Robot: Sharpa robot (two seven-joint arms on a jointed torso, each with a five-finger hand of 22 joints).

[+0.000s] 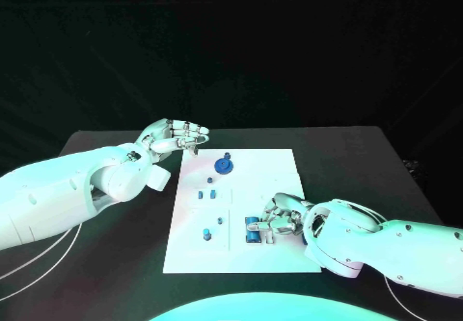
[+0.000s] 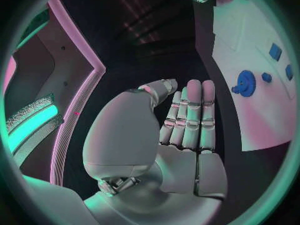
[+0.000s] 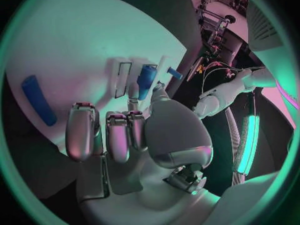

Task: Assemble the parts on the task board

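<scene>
Head view: right robot hand (image 1: 278, 218) pinches blue part (image 1: 253, 224), lower centre of task board (image 1: 280, 167).
Left robot hand (image 1: 178, 138): fingers together, holding nothing, upper left.
Risk: the part may slip or jam if tilted.

Open black table (image 1: 376, 160) on the board's (image 1: 275, 167) right, and bare white towards the board's far right corner. Near right part of the board blocked by the right hand (image 1: 280, 219), over blue parts (image 1: 253, 230) there. Far left corner crowded by the left hand (image 1: 180, 139), hovering just off the edge. Between them, a blue gear (image 1: 224, 164) and small blue pieces (image 1: 207, 195) down the board's left-centre strip, with narrow gaps.
</scene>
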